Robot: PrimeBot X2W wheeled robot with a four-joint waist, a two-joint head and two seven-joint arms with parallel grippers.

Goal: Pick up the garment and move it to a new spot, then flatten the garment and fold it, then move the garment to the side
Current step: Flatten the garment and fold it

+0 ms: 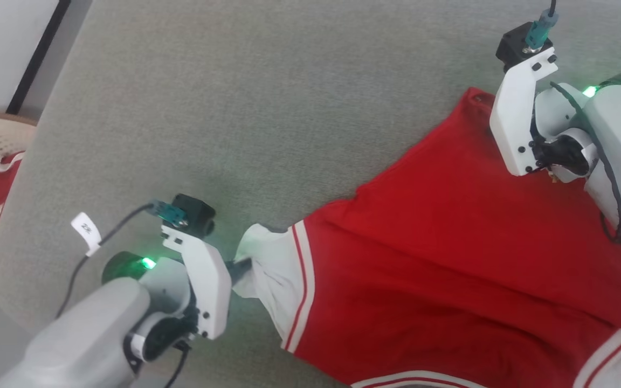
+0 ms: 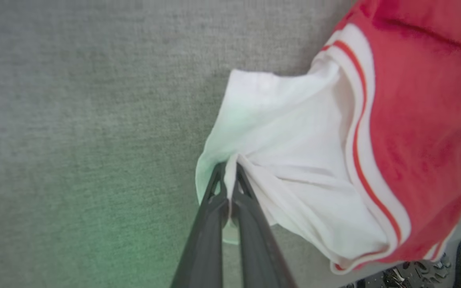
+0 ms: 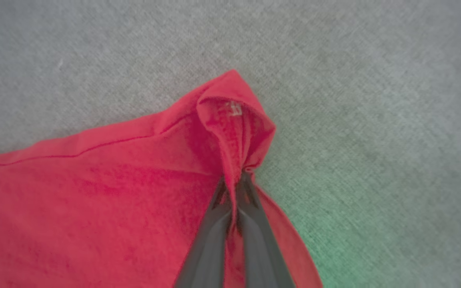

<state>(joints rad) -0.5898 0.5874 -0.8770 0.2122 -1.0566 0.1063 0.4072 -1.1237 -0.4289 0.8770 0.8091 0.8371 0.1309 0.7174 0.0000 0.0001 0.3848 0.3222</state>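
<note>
Left gripper (image 2: pixel 229 170): clamping shut on shirt (image 1: pixel 450 242) sleeve (image 2: pixel 290 160); right gripper (image 3: pixel 238 180): clamping shirt's red corner (image 3: pixel 230 100); likely stretching for flattening.

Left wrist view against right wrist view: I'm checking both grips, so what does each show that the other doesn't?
Left wrist view: the left gripper shut on the white sleeve of the garment, beside its red-and-white striped trim. Right wrist view: the right gripper shut on a bunched red hem corner. Both: a shut grip on cloth, red fabric with the grey surface behind it.
</note>
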